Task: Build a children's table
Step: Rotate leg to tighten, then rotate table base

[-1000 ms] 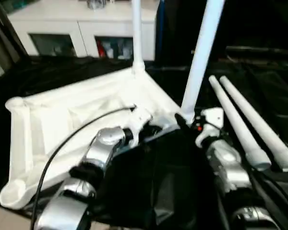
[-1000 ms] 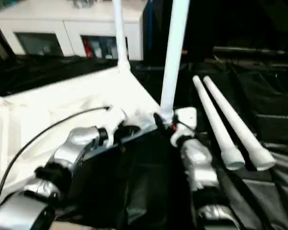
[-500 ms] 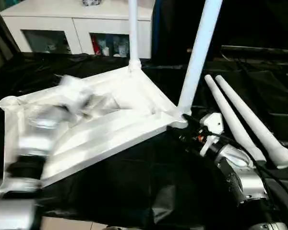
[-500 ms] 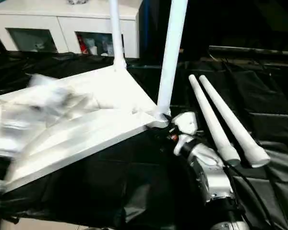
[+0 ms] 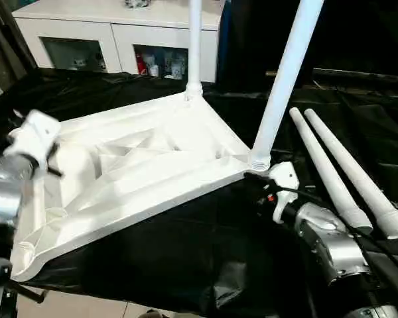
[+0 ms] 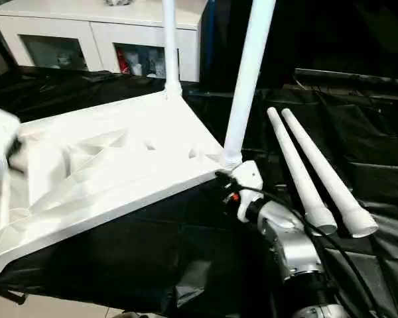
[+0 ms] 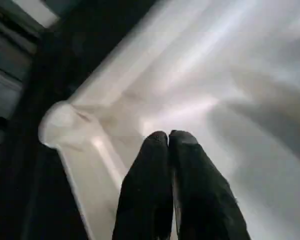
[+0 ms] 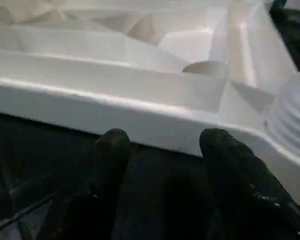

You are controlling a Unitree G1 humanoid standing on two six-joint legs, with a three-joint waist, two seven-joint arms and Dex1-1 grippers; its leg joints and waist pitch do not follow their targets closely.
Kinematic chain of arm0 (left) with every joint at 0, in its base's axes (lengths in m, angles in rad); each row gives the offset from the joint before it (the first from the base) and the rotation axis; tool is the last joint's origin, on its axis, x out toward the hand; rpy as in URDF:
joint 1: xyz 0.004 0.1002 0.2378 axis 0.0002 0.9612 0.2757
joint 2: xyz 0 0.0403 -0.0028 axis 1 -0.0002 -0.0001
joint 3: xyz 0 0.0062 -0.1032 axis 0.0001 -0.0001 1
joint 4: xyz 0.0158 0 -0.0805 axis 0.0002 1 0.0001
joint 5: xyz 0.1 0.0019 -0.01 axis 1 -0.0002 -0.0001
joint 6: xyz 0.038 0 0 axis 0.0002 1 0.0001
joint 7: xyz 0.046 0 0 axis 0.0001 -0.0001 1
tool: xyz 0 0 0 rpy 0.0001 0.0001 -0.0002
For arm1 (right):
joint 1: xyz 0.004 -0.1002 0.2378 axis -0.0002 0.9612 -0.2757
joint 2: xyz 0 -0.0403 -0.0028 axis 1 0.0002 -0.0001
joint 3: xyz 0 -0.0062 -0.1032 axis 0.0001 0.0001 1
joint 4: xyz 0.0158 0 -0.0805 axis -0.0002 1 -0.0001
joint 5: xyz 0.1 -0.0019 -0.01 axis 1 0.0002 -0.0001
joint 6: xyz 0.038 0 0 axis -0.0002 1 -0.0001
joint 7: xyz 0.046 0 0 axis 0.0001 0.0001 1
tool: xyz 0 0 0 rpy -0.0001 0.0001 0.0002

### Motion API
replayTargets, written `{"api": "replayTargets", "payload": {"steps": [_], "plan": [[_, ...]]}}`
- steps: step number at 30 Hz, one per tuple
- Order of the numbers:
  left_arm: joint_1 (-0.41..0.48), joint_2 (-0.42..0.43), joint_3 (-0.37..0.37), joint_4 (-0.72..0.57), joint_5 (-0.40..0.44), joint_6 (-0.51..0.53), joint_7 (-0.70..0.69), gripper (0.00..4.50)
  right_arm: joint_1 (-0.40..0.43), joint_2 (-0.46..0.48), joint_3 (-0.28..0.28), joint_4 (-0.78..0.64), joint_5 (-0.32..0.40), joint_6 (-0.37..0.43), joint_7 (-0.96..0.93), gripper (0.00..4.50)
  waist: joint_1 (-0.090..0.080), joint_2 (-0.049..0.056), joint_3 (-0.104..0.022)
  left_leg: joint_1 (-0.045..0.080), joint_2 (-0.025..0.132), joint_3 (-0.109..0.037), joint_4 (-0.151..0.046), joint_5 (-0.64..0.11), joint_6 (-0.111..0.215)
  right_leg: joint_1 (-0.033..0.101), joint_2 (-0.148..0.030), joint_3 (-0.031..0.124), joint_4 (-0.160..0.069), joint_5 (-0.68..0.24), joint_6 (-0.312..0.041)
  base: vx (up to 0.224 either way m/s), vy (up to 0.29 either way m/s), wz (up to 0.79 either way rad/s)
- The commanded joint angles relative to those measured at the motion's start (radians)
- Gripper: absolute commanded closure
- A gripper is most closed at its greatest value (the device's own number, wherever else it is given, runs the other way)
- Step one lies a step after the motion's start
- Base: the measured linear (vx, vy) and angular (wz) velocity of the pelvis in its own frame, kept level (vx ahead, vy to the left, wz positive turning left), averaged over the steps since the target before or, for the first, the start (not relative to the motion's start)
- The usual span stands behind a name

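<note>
The children's table lies upside down on black cloth, its white tabletop [image 5: 139, 165] showing its ribbed underside. One leg [image 5: 194, 46] stands upright in the far corner socket. A second leg [image 5: 282, 86] stands in the near right corner. Two loose legs [image 5: 328, 175] lie side by side to the right. My left gripper [image 7: 168, 137] is shut and empty, hovering over the tabletop's left end near an empty round socket [image 7: 57, 125]. My right gripper [image 8: 162, 145] is open with nothing between its fingers. It sits just under the tabletop's rim, beside the near right leg's base.
A white cabinet [image 5: 119, 40] with glass doors stands at the back left. The black cloth [image 5: 199, 265] hangs in folds off the front edge, with pale floor [image 5: 86, 305] below. My right arm's cable [image 5: 358, 232] runs over the cloth near the loose legs.
My left arm has swung from the near right corner across to the tabletop's left end. The right gripper stays by that corner, drawn back a little, its fingers narrower.
</note>
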Motion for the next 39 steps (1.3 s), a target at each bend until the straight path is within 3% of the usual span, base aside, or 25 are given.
{"api": "replayTargets", "payload": {"steps": [1, 5, 6, 10, 12, 13, 19, 27, 32, 39], "plan": [[0.01, 0.029, -0.039, 0.003, 0.032, 0.016, -0.042, 4.41, -0.017, -0.002, 0.011, 0.005, -0.016, 0.026, -0.014, 2.32, -0.001, 0.011, -0.067, 0.035, 0.036, -0.023, -0.074, -0.205, 0.0, 0.038, -0.049, 0.04, -0.059, -0.059, -0.214, 0.0, 0.0, 0.0], [0.013, 0.031, -0.079, 0.029, 0.014, 0.004, -0.112, 4.5, -0.028, 0.018, 0.031, 0.024, -0.04, 0.037, -0.035, 2.61, -0.001, 0.009, -0.068, 0.033, 0.033, -0.023, -0.072, -0.195, 0.003, 0.04, -0.05, 0.039, -0.056, -0.033, -0.223, 0.0, 0.0, 0.0], [0.013, 0.031, -0.086, 0.032, 0.014, 0.001, -0.123, 4.5, -0.032, 0.023, 0.032, 0.032, -0.045, 0.037, -0.042, 2.69, -0.001, 0.005, -0.068, 0.032, 0.034, -0.023, -0.072, -0.191, 0.004, 0.041, -0.05, 0.039, -0.056, -0.032, -0.224, 0.0, 0.0, 0.0], [0.021, 0.028, -0.13, 0.033, 0.002, -0.008, -0.224, 4.5, -0.079, 0.051, 0.055, 0.115, -0.096, 0.042, -0.108, 3.0, -0.004, 0.01, -0.07, 0.034, 0.034, -0.023, -0.073, -0.185, -0.008, 0.04, -0.051, 0.039, -0.052, -0.027, -0.235, 0.0, 0.0, 0.0], [0.035, 0.033, -0.157, 0.006, -0.011, -0.002, -0.295, 4.5, -0.111, 0.07, 0.07, 0.165, -0.12, 0.047, -0.143, 3.24, -0.009, 0.01, -0.069, 0.032, 0.033, -0.023, -0.075, -0.187, -0.015, 0.041, -0.052, 0.039, -0.051, -0.026, -0.246, 0.0, 0.0, 0.0], [0.041, 0.034, -0.166, -0.011, -0.024, 0.006, -0.325, 4.5, -0.127, 0.079, 0.075, 0.187, -0.13, 0.047, -0.157, 3.34, -0.007, 0.015, -0.07, 0.034, 0.033, -0.023, -0.074, -0.194, -0.018, 0.04, -0.053, 0.039, -0.051, -0.028, -0.246, 0.0, 0.0, 0.0], [0.077, 0.046, -0.206, -0.156, -0.112, 0.075, -0.503, 4.5, -0.216, 0.131, 0.08, 0.302, -0.154, 0.029, -0.211, 3.79, -0.014, 0.01, -0.067, 0.037, 0.036, -0.022, -0.078, -0.22, -0.027, 0.04, -0.054, 0.04, -0.051, -0.044, -0.252, 0.0, 0.0, 0.0], [0.09, 0.017, -0.233, -0.305, -0.246, 0.078, -0.699, 4.5, -0.298, 0.155, 0.078, 0.407, -0.168, -0.023, -0.219, 4.44, -0.013, 0.004, -0.067, 0.038, 0.035, -0.018, -0.076, -0.204, -0.028, 0.041, -0.052, 0.042, -0.048, -0.049, -0.254, 0.0, 0.0, 0.0], [0.069, -0.031, -0.258, -0.334, -0.278, 0.05, -0.741, 4.5, -0.328, 0.164, 0.075, 0.445, -0.174, -0.043, -0.219, 4.44, -0.016, -0.001, -0.065, 0.034, 0.033, -0.017, -0.074, -0.197, -0.024, 0.045, -0.053, 0.043, -0.049, -0.053, -0.251, 0.0, 0.0, 0.0], [0.029, -0.118, -0.343, -0.362, -0.281, 0.056, -0.773, 4.5, -0.343, 0.163, 0.071, 0.469, -0.173, -0.065, -0.204, 4.44, -0.017, 0.005, -0.067, 0.036, 0.033, -0.017, -0.073, -0.196, -0.029, 0.047, -0.049, 0.043, -0.047, -0.039, -0.252, 0.0, 0.0, 0.0]]}}
